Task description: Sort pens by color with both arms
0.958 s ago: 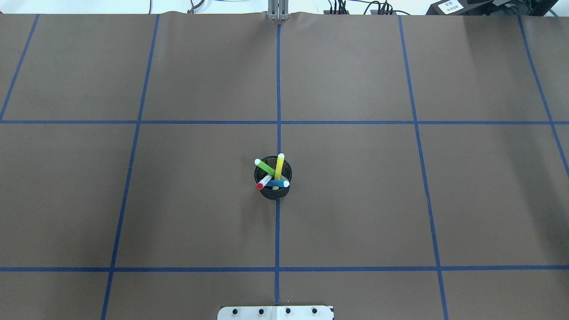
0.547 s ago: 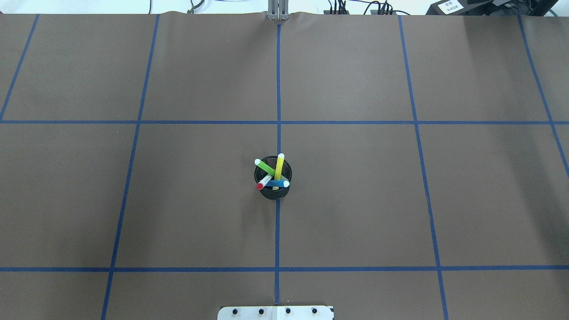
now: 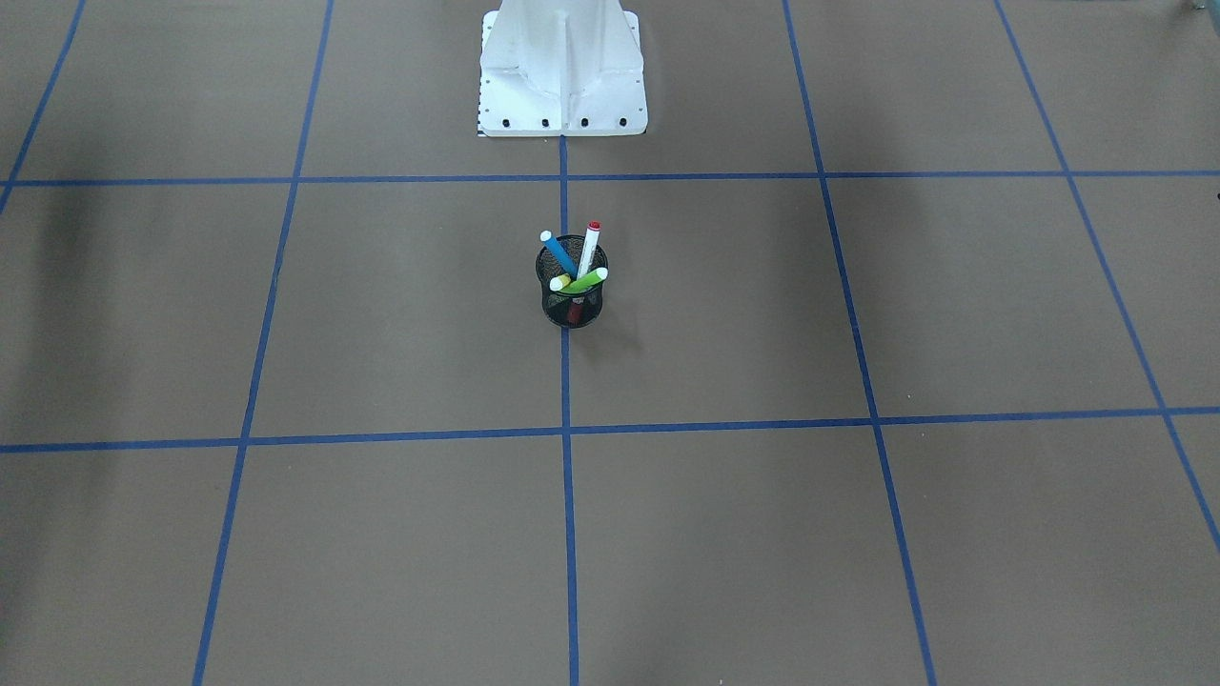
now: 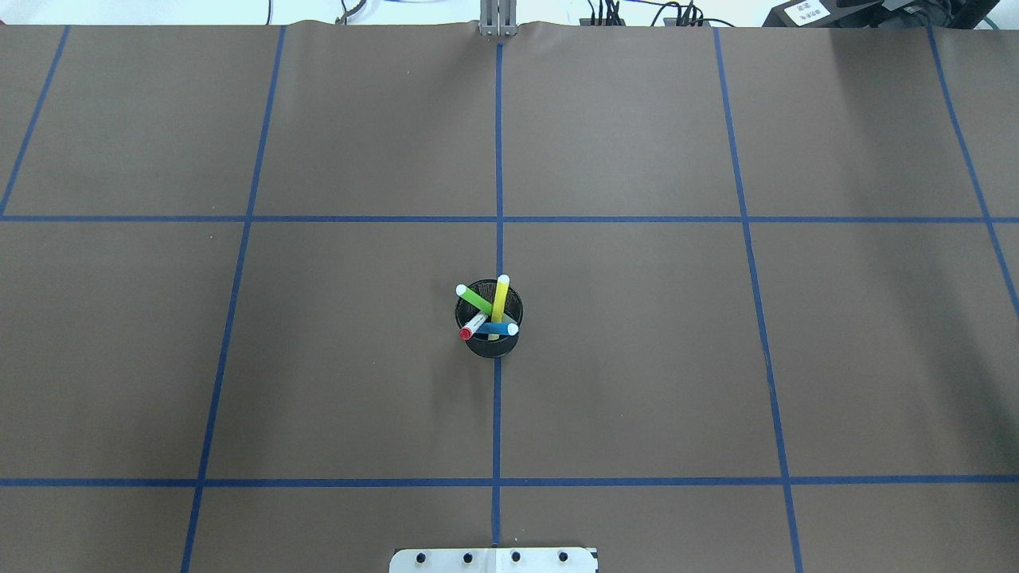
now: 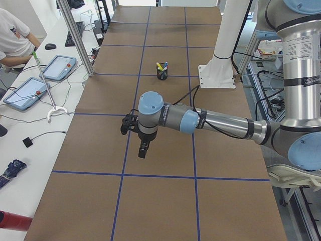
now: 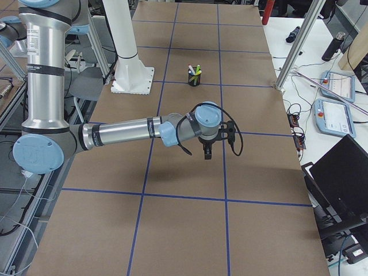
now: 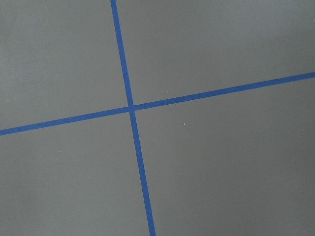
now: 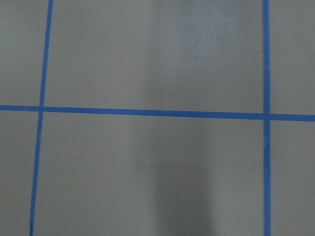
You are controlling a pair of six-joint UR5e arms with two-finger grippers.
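No change from overhead a second ago. Left arm (image 5: 220, 123) stretched low, level over matte brown paper (image 5: 165, 201), left gripper (image 5: 143, 149) pointing down; right arm (image 6: 121, 131) mirrored, right gripper (image 6: 207, 152) down; finger gap unreadable on both. Further out, on centre tape line (image 4: 496, 414): black wire-mesh cup (image 4: 493, 346) holding slim, leaning blue pen (image 4: 497, 328), green pen (image 4: 476, 300), yellow pen (image 4: 500, 298), red-capped white pen (image 4: 475, 325).
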